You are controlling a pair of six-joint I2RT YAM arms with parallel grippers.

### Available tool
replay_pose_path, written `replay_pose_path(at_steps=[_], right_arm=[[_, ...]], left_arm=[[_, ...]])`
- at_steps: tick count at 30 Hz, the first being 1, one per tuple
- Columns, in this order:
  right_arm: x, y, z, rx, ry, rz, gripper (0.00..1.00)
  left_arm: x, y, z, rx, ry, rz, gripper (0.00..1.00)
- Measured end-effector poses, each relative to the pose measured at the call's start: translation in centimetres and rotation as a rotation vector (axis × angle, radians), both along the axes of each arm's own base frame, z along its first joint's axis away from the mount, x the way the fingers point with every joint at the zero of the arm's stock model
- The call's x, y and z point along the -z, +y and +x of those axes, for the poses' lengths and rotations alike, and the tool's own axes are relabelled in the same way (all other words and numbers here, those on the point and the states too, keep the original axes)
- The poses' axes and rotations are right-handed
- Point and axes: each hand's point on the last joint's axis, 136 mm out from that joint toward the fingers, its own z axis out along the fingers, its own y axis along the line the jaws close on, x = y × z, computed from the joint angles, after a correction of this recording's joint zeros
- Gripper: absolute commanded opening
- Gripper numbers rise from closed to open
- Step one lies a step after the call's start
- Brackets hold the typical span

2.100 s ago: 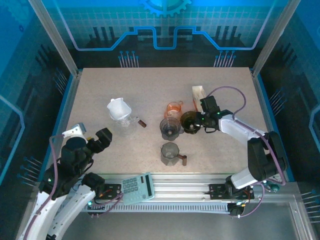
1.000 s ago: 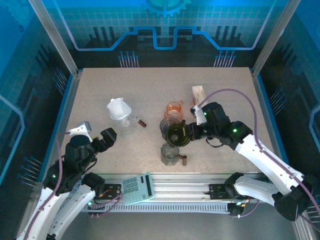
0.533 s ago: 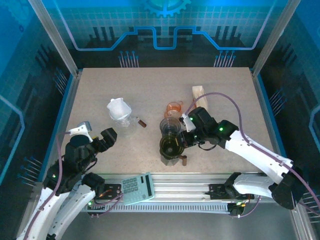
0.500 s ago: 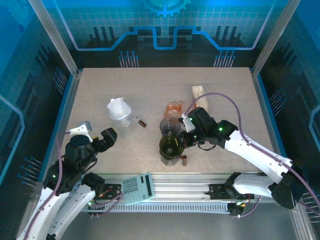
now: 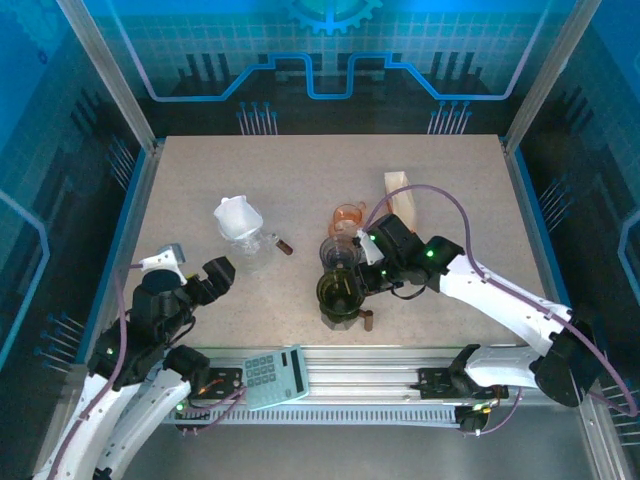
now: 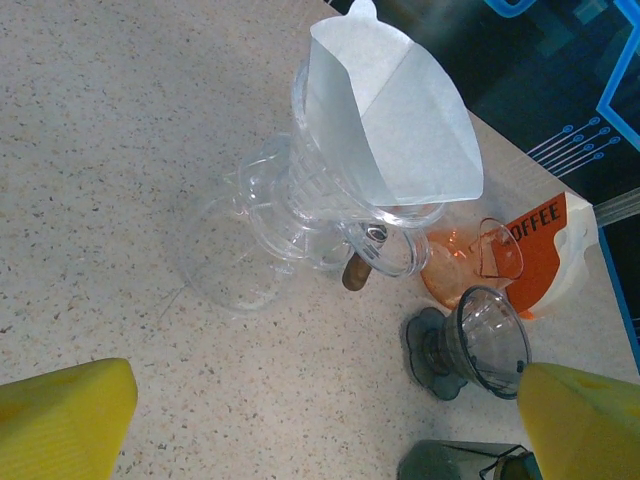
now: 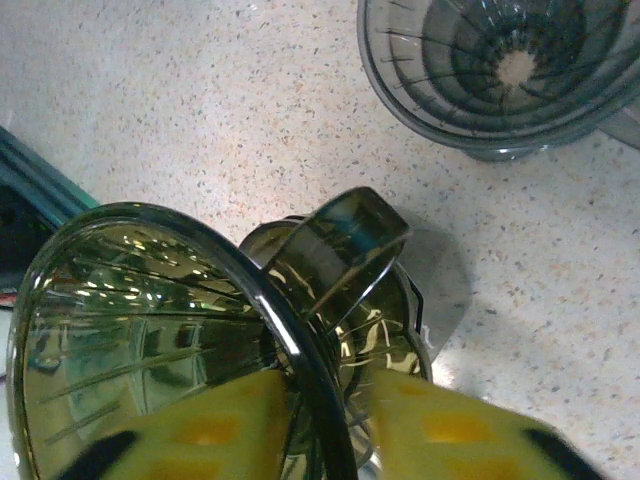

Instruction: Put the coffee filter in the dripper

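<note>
Orange bag lettered "OFFEE"

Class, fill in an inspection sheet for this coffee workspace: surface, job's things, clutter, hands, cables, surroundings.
Surface: speckled table, no spills seen.
Job's things: white coffee filter sits in a clear glass vessel; dark dripper set on a grey pitcher.
Clutter: orange cup, grey dripper, coffee bag, calculator on the front rail.
Hands: left hand open, empty; right hand letting go of the dark dripper's rim.
Cables: purple cable loops above the right arm.
Surroundings: blue-lit panelled walls.
</note>
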Motion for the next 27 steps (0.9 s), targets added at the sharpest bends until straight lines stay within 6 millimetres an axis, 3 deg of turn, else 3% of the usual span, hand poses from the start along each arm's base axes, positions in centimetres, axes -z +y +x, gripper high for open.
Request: replay_pose_path(at_steps=[3, 6, 11, 14, 20, 23, 27], right_arm=[[-0.2, 0.1, 0.2, 0.001, -0.01, 0.0, 0.64], [-0.3, -0.1, 0.4, 0.002, -0.025, -0.009, 0.74], [-1.6, -0.7, 1.5, 0.027, -0.099, -0.028, 0.76], [-3.5, -2.0, 3.4, 0.083, -0.188, -0.038, 0.73], [-6.6, -6.2, 10.3, 0.264, -0.366, -0.101, 0.55], [-6.5, -7.6, 14.3, 0.326, -0.412, -0.17, 0.46], [-4.4, -9.2, 18.7, 0.37, -0.406, -0.276, 0.4]], left_arm=[[0.0, -0.2, 0.0, 0.008, 0.0, -0.005, 0.99], [0.1, -0.4, 0.0, 0.02, 0.003, -0.011, 0.99], [0.0, -1.3, 0.2, 0.057, -0.008, -0.036, 0.99], [-0.1, -1.9, 0.4, 0.083, -0.011, -0.052, 0.99], [0.4, -2.8, 0.8, 0.116, 0.013, -0.063, 0.99], [0.5, -3.0, 0.8, 0.125, 0.02, -0.066, 0.99], [0.5, -3.1, 0.7, 0.132, 0.022, -0.069, 0.99]])
